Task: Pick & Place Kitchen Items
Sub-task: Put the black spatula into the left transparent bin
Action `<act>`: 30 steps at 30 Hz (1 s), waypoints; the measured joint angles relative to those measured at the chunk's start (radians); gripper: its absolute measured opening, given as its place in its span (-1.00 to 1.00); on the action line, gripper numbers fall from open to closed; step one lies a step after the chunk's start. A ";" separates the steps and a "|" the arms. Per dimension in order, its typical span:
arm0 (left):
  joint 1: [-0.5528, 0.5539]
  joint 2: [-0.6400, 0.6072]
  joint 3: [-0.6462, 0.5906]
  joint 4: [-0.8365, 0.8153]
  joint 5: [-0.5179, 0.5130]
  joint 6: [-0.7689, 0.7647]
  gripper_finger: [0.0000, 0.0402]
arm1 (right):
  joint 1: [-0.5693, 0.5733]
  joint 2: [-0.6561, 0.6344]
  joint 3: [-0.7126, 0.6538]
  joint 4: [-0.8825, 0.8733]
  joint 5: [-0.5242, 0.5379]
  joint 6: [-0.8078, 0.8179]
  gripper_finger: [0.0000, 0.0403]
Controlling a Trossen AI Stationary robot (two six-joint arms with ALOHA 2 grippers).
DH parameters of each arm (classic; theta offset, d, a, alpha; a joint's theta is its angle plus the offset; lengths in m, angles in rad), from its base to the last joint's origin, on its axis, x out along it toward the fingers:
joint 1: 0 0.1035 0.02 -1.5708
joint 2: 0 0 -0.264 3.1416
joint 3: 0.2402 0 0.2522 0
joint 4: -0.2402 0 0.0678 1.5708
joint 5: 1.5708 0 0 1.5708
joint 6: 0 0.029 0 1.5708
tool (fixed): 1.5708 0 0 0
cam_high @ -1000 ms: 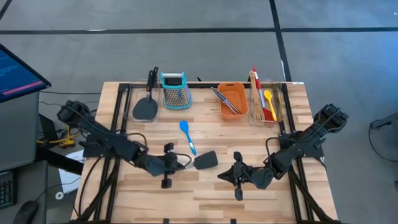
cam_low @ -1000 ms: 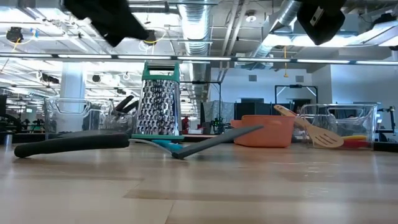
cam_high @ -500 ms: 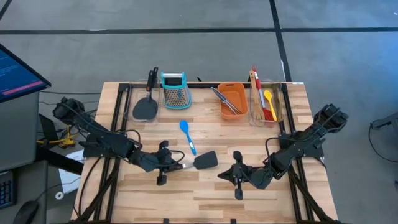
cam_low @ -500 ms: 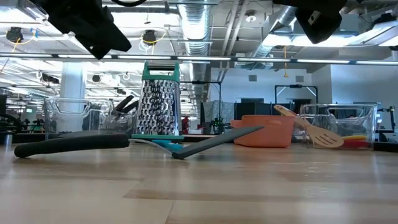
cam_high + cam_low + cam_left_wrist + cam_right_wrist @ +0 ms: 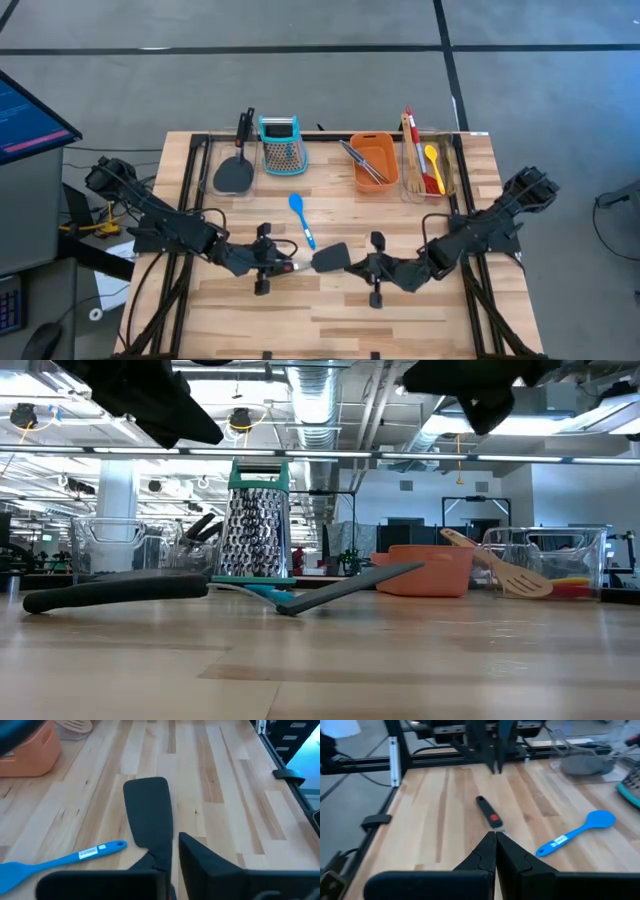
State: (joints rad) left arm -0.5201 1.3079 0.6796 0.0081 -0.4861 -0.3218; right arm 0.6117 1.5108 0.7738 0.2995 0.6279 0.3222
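A black spatula (image 5: 325,259) lies flat on the wooden table, head toward the right and handle (image 5: 488,813) toward the left. My left gripper (image 5: 277,264) hovers just past the handle's free end with a narrow gap between its fingers (image 5: 173,842); from the right wrist view it (image 5: 495,767) stands clear of the handle. My right gripper (image 5: 352,267) hangs shut above the table beside the spatula's head (image 5: 147,812). A blue spoon (image 5: 302,219) lies just beyond the spatula. The low view shows the spatula handle (image 5: 110,591) resting on the table with both arms well above it.
Along the far edge stand a clear bin holding another black spatula (image 5: 233,172), a teal-topped grater (image 5: 281,146), an orange tub (image 5: 378,172) with silver tongs (image 5: 358,160), and a clear bin (image 5: 445,170) with wooden, red and yellow utensils. The near half of the table is bare wood.
My left gripper has drawn back a little toward the table's left edge, away from the spatula's head. My right gripper has rolled and come toward the spatula's head from the right. The spatula and the blue spoon have stayed where they were.
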 joint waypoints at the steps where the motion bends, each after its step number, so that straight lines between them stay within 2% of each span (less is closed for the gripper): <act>1: 0.000 0.000 0.000 0.002 -0.001 -0.003 -0.86 | -0.008 0.000 0.000 -0.001 0.000 0.000 -1.00; 11: 0.013 0.045 0.000 0.002 0.001 -0.083 -0.30 | -0.039 0.000 0.000 -0.039 -0.029 -0.001 -1.00; 16: 0.045 0.075 0.000 0.013 0.060 -0.114 -0.08 | -0.036 0.000 0.000 -0.038 -0.029 -0.001 -1.00; 22: 0.063 0.112 -0.007 0.018 0.072 -0.160 0.04 | -0.036 0.000 0.000 -0.038 -0.029 -0.001 -1.00; 30: 0.063 0.242 -0.031 0.023 0.078 -0.209 0.12 | -0.036 0.000 0.000 -0.039 -0.029 -0.001 -1.00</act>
State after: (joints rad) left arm -0.4576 1.5503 0.6487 0.0311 -0.4078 -0.5312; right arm 0.5755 1.5108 0.7738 0.2607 0.5987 0.3214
